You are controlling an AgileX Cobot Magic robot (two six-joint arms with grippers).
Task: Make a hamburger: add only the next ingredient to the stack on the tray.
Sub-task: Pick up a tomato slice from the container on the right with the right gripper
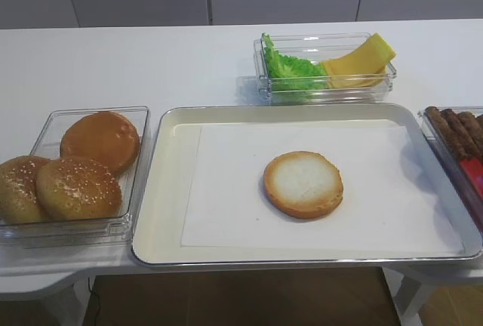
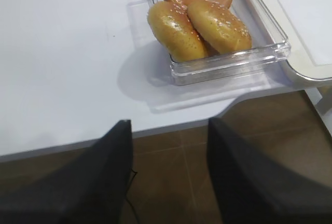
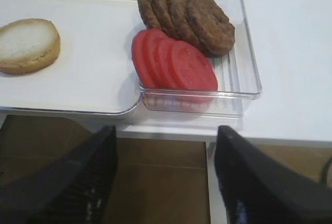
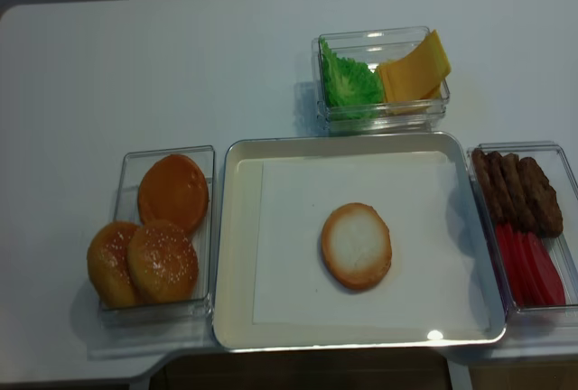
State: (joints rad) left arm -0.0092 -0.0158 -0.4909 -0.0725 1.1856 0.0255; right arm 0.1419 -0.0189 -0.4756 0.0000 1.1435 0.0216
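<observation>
The stack is a single bun half (image 1: 303, 183) (image 4: 356, 246), pale cut face up, lying on the white paper of the cream tray (image 1: 170, 205) (image 4: 239, 255). Several red tomato slices (image 3: 194, 71) (image 4: 533, 268) lean in a row in the clear tub right of the tray. My right gripper (image 3: 166, 146) is open and empty, hanging over the floor just in front of the table edge, below that tub. My left gripper (image 2: 169, 130) is open and empty too, off the table's front edge near the bun tub. Neither gripper shows in the high views.
Brown patties (image 3: 187, 14) share the tub (image 3: 249, 68) with the tomato slices. A tub (image 1: 136, 182) of domed buns (image 2: 199, 19) stands left of the tray. Behind the tray a tub holds lettuce (image 1: 290, 68) and cheese slices (image 1: 362, 60). The table front edge (image 3: 171, 133) lies just ahead of both grippers.
</observation>
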